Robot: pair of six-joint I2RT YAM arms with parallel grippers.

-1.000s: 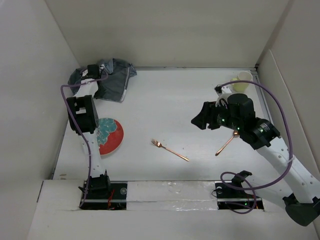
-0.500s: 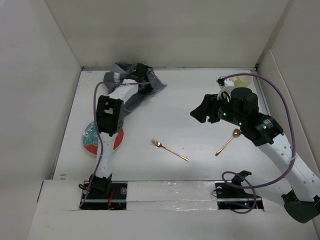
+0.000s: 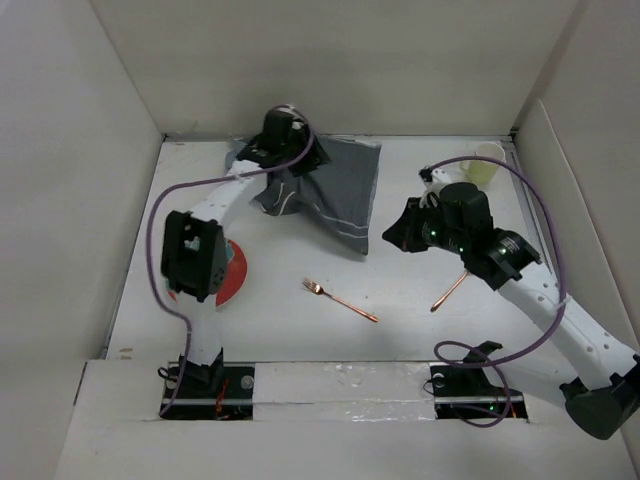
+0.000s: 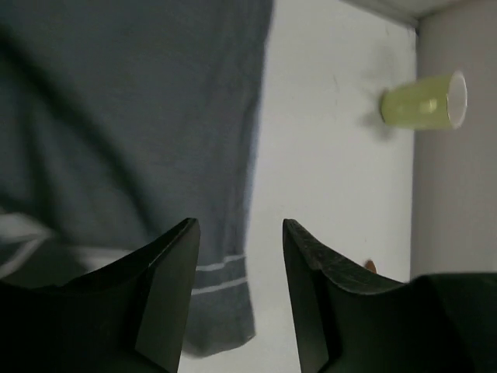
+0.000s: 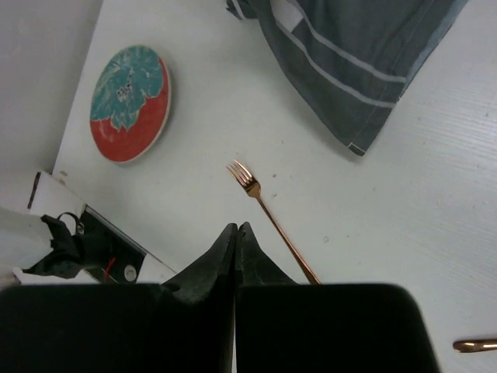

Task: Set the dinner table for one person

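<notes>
Jaws of the left gripper (image 4: 237, 225) stand apart over a grey striped placemat (image 3: 335, 190) on the white dinner table (image 3: 400, 330). Its arm (image 3: 190, 255) partly hides a red plate (image 5: 130, 103). A fork (image 3: 340, 299) lies mid-table. The right gripper (image 5: 235, 227), jaws together, hovers by a spoon (image 3: 450, 290); a cup (image 4: 423, 101) sits far right.

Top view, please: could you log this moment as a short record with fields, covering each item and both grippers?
placemat: dark grey with white stripes, partly spread, far middle of table
plate: red and teal, near left
fork: copper, near centre
spoon: copper, right of fork
cup: yellow-green, far right corner
left gripper: open, over placemat's edge
right gripper: shut, empty, right of placemat
</notes>
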